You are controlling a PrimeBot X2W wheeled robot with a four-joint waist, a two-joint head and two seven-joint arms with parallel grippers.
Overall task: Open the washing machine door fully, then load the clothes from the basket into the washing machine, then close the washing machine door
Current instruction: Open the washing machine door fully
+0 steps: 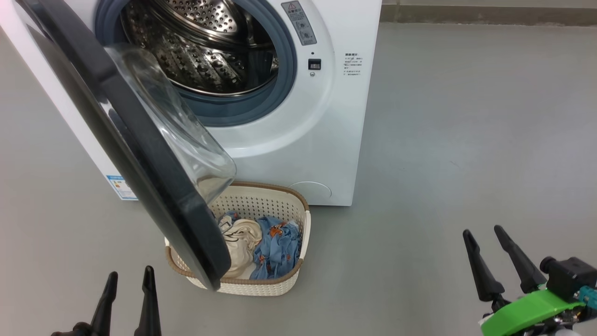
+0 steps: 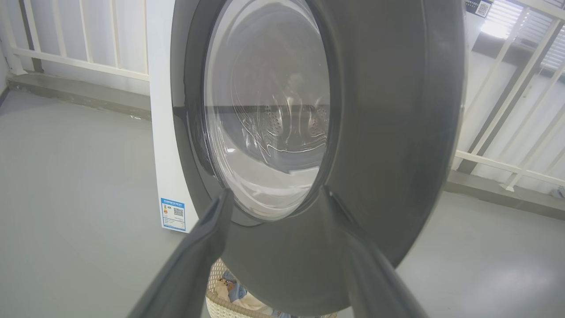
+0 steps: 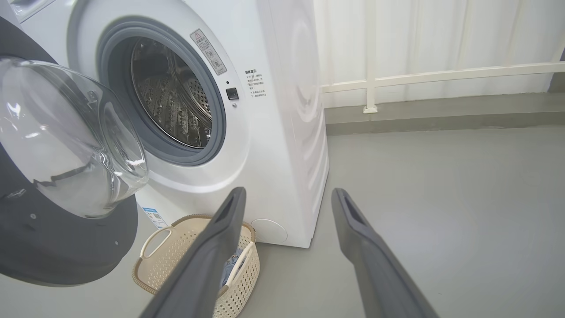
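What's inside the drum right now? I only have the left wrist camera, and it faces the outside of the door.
Observer: The drum is bare steel where it shows; no clothes inside.
Operator: Where are the clothes, then?
Observer: Blue and cream clothes lie in the basket on the floor before the washing machine; the lower edge of the door hangs over its left side.
Operator: And the right gripper?
Observer: The right gripper is open, holding nothing, over the floor to the basket's right.
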